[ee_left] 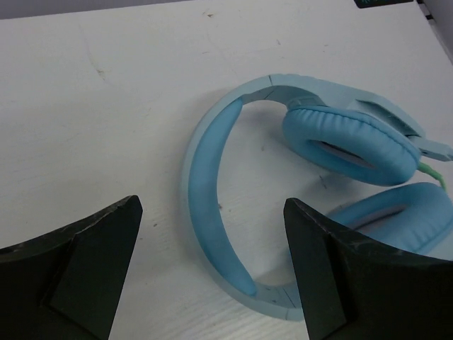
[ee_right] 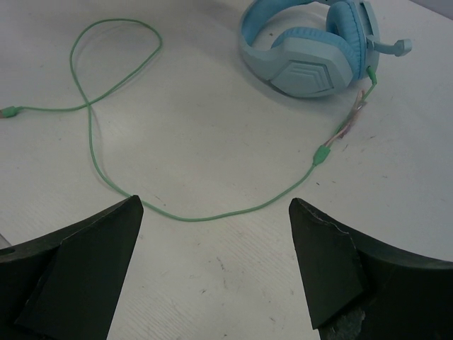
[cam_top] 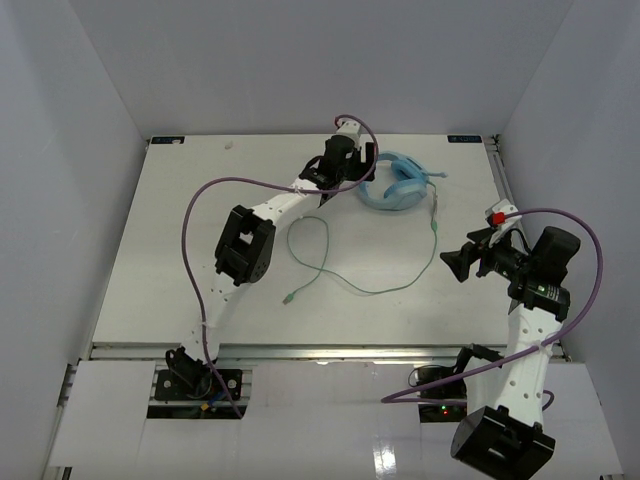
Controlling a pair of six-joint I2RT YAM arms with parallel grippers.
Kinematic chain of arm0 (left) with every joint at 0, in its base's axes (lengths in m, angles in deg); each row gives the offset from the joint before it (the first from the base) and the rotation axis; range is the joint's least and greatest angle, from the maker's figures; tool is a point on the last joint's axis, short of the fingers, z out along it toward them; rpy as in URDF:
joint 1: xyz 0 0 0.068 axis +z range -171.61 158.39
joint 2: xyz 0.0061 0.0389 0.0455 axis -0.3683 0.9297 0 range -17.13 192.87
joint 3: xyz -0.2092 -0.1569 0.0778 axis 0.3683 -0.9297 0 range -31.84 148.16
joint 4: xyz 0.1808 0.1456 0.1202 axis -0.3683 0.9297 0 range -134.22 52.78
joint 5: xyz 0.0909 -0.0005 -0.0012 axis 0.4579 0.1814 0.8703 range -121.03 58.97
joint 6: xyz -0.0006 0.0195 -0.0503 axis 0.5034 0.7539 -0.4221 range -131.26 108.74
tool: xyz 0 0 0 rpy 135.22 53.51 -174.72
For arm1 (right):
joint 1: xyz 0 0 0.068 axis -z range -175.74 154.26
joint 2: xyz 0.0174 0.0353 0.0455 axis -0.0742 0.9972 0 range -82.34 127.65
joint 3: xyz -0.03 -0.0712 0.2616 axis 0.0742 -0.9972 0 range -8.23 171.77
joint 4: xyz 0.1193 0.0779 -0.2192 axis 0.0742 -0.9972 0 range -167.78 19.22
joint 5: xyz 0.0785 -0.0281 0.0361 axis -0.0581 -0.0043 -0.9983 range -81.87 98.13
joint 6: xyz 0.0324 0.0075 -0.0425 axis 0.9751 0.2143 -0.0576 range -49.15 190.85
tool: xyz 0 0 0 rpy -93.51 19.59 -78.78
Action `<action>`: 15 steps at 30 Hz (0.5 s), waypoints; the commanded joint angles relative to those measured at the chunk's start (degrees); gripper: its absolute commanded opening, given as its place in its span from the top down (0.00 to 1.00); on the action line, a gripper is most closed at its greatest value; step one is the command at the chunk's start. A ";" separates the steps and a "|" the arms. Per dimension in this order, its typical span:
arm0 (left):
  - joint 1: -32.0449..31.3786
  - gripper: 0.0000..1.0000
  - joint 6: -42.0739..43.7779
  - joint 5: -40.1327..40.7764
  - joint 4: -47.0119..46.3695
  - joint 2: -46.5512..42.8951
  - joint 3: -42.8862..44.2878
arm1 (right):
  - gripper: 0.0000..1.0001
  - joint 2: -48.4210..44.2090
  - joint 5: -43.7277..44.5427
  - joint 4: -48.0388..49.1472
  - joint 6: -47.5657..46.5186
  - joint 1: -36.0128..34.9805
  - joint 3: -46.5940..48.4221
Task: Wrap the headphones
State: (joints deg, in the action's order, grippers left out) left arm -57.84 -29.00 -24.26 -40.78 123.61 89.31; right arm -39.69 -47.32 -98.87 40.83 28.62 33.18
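Both tools are released: your left gripper [ee_left: 212, 211] has its dark fingers spread wide, and so does your right gripper [ee_right: 216, 205], with nothing held in either.

The light blue over-ear headphones [ee_left: 212, 198] lie on the white table [cam_top: 180, 190] just ahead of the left gripper. The padded headband sits in the gap between its fingers and the two oval earcups lie off to its right. From the right gripper they are far ahead and slightly right, with the small mic boom [ee_right: 391, 47] pointing away to the right.

The thin pale-green cable [ee_right: 205, 217] leaves the upper earcup and sweeps across right in front of the right gripper's open fingers. It then curls into a loop to the far left and ends at the plug [ee_right: 10, 111].

This looks like the opening step — securing the headset before any winding. Bring the left fingers down either side of the headband's middle and close firmly so it cannot slide. Then take the cable with the right gripper close to the earcup end, not the plug end — that way each turn stays short and taut. Keep clear of the mic boom.
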 commanded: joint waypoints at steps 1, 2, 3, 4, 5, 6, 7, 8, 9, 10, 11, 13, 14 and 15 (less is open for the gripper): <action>0.02 0.08 3.61 3.28 -5.09 2.73 4.01 | 0.09 0.14 -2.42 3.55 1.64 0.16 -0.25; 0.02 0.08 4.05 3.34 -5.80 4.00 4.87 | 0.09 0.15 -2.65 3.77 1.89 0.16 -0.33; 0.05 0.09 4.27 3.30 -6.27 5.03 5.41 | 0.09 0.19 -2.88 3.97 2.16 0.16 -0.36; 0.10 0.09 4.39 3.23 -6.70 5.83 5.69 | 0.09 0.24 -3.10 4.19 2.43 0.16 -0.36; 0.10 0.10 4.45 2.99 -6.88 6.55 5.87 | 0.09 0.24 -3.22 4.31 2.56 0.16 -0.36; 0.10 0.11 4.43 2.69 -7.08 7.08 6.07 | 0.09 0.28 -3.31 4.40 2.77 0.16 -0.36; 0.10 0.13 4.35 2.39 -7.20 7.64 6.26 | 0.09 0.31 -3.35 4.45 3.01 0.16 -0.42; 0.10 0.14 4.24 2.19 -7.15 8.45 6.41 | 0.09 0.26 -3.35 4.45 3.16 0.16 -0.57; 0.10 0.16 3.99 1.95 -7.13 8.92 6.47 | 0.09 0.13 -3.30 4.45 3.32 0.16 -0.68; 0.06 0.18 3.81 1.46 -7.17 9.38 6.51 | 0.10 -0.02 -3.31 4.45 3.48 0.16 -0.84; 0.02 0.21 3.84 1.00 -7.20 9.78 6.54 | 0.10 -0.19 -3.32 4.45 3.59 0.16 -1.03; -0.01 0.26 4.24 0.73 -7.13 10.03 6.41 | 0.09 -0.53 -3.12 4.45 3.66 0.16 -1.27; -0.07 0.29 4.47 0.61 -7.13 10.08 6.29 | 0.09 -0.64 -3.00 4.45 3.66 0.16 -1.33; -0.07 0.34 4.54 0.46 -7.05 10.08 6.07 | 0.09 -0.79 -2.93 4.45 3.73 0.16 -1.33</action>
State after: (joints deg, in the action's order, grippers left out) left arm -57.84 -25.43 -22.96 -46.18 134.72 93.14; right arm -39.63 -49.07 -96.04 43.55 28.62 32.71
